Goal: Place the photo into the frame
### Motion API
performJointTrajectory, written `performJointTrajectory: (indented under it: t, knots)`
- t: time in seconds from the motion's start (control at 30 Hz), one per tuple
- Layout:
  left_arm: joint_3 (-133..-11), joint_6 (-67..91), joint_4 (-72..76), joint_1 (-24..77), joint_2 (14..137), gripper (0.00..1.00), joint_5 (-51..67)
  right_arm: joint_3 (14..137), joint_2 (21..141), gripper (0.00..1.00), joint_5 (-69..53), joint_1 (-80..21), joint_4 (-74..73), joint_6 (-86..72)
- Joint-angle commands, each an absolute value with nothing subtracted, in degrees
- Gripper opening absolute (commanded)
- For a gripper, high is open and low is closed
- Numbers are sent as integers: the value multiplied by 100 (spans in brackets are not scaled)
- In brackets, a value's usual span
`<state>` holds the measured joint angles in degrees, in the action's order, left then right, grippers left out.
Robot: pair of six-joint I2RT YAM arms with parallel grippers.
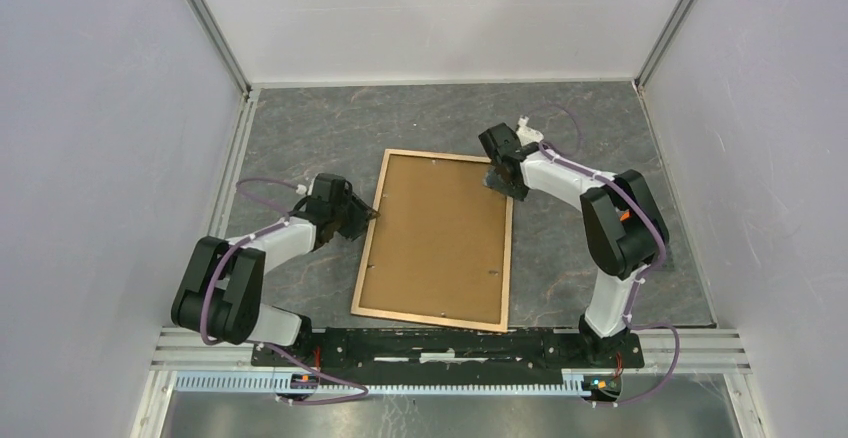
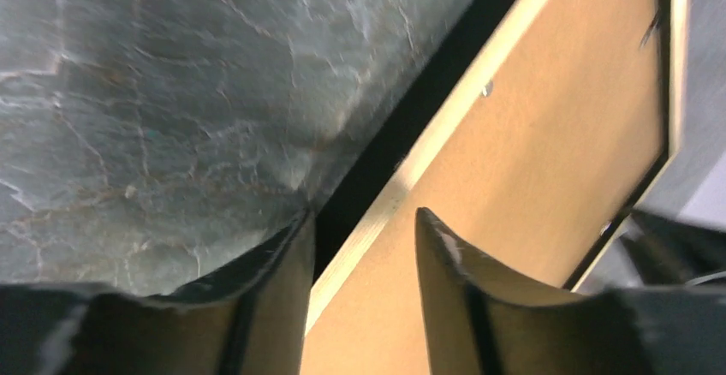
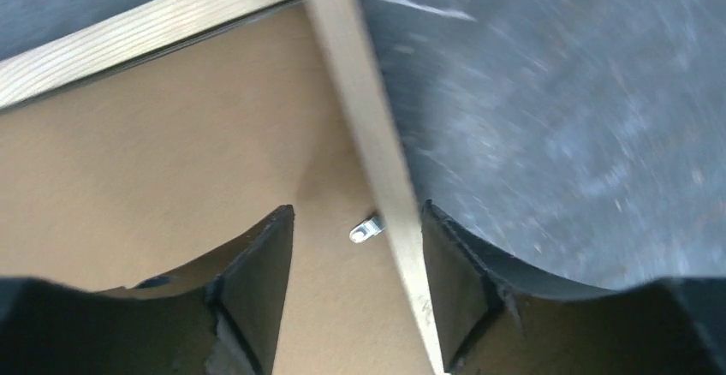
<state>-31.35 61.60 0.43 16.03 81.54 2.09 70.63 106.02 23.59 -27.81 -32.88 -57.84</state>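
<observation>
Jaws apart, left gripper [image 1: 372, 214] at nine o'clock and right gripper [image 1: 497, 183] at two o'clock straddle rails of the light-wood rectangular frame [image 1: 428, 319]. Risk: uneven closing likely skews it, dislodging the flat brown backing board [image 1: 438, 233].

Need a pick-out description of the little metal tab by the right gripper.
On the grey stone-pattern table, find the light-wood frame lying flat around a brown backing board. Go up its right rail to the far corner where the right gripper sits. The tab is the small silver tongue poking from that rail onto the board, between the open fingers.
</observation>
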Motion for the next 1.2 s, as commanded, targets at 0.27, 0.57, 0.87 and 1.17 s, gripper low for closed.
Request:
performJointTrajectory:
  t: [0.27,0.57,0.87,1.17]
  knots:
    - [-4662,4120,-2789,1837,7932,84,-264,6714,8436,86,1306,-2953,-2276,-410]
    - [-7096,1982,-3495,1819,9797,87,115,5508,6703,88,450,-2952,-2277,-446]
    - [-9421,1285,-4731,1815,11882,77,200,5037,5728,87,486,-2948,-2605,-553]
    - [-9629,1664,-4861,1789,12514,31,-171,5112,5578,87,1001,-2953,-2779,-1213]
